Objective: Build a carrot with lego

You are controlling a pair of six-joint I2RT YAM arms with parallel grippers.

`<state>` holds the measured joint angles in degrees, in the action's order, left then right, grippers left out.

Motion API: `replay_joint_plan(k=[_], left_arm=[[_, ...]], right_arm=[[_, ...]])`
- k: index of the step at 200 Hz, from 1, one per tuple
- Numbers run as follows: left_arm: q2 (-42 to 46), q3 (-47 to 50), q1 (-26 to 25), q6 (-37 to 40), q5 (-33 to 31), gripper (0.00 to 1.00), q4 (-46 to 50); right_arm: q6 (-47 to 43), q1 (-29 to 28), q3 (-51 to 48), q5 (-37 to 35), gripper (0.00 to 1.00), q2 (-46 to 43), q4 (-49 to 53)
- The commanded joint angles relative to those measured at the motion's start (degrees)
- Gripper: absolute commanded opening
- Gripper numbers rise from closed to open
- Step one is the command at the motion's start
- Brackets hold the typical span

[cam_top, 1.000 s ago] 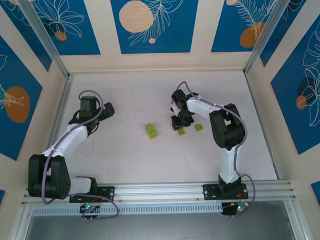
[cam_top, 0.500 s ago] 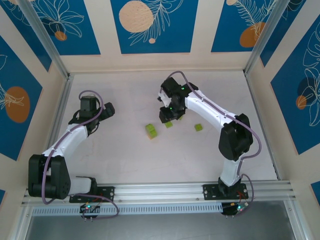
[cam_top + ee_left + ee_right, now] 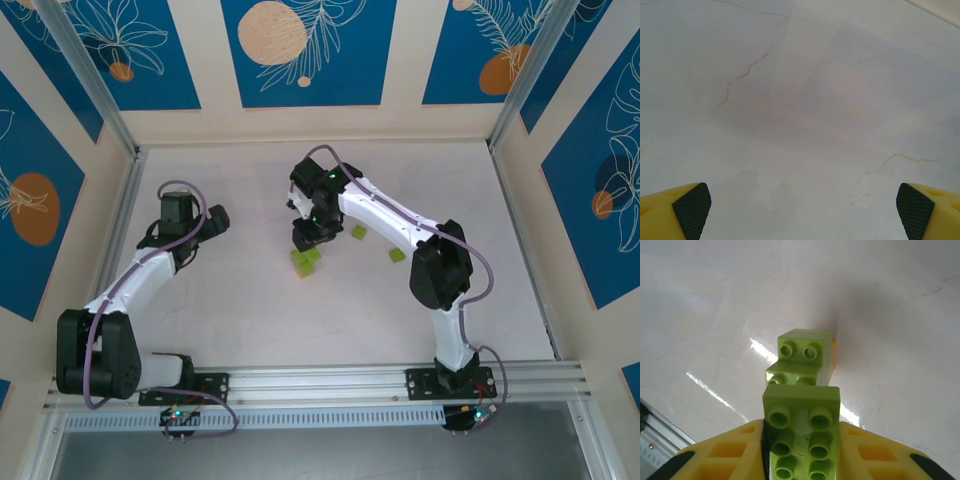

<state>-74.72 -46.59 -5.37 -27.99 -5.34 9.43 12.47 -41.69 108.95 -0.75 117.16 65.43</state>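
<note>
White marble-look table (image 3: 240,310) boxed in by cream walls with blue leaf-print panels (image 3: 300,50), that's my whole world here

My right claw (image 3: 801,455) is pinched in on a lime-green lego brick (image 3: 801,412), studs toward the wrist cam, with my yellow fingers (image 3: 725,452) on its two long sides. Just ahead of it on the table sits the half-built carrot (image 3: 802,360): a couple of lime-green bricks stacked, with a sliver of the orange brick (image 3: 833,357) peeking out on the right. From the top cam the held brick hangs right by that stack near the middle of the table. Can't tell if they're touching. A loose green brick (image 3: 358,232) and a second loose brick (image 3: 397,256) lie off to the right.

My left claw (image 3: 803,212) is spread wide with nothing in it, over bare table well away on the left.

Handling-wise, my guess: hard glossy plastic that weighs next to nothing. It won't squash, but it'll twist or squirt out if I only catch a corner. So flat side walls, low down, with the studs clear. The stack isn't anchored either, so any sideways shove probably slides or tips it. I reckon the press has to go straight down, studs lined up first
</note>
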Motion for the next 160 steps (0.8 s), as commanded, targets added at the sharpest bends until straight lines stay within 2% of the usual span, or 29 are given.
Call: replay_joint_plan(k=[1, 160], left_arm=[[1.3, -1.22, 0.33, 0.74, 0.44, 0.98, 0.04], [1.13, -1.13, 0.35, 0.74, 0.42, 0.98, -0.16]], right_arm=[[0.76, -0.63, 3.19, 2.5, 0.34, 1.76, 1.71], [0.53, -1.81, 6.23, 2.23, 0.33, 5.96, 3.21]])
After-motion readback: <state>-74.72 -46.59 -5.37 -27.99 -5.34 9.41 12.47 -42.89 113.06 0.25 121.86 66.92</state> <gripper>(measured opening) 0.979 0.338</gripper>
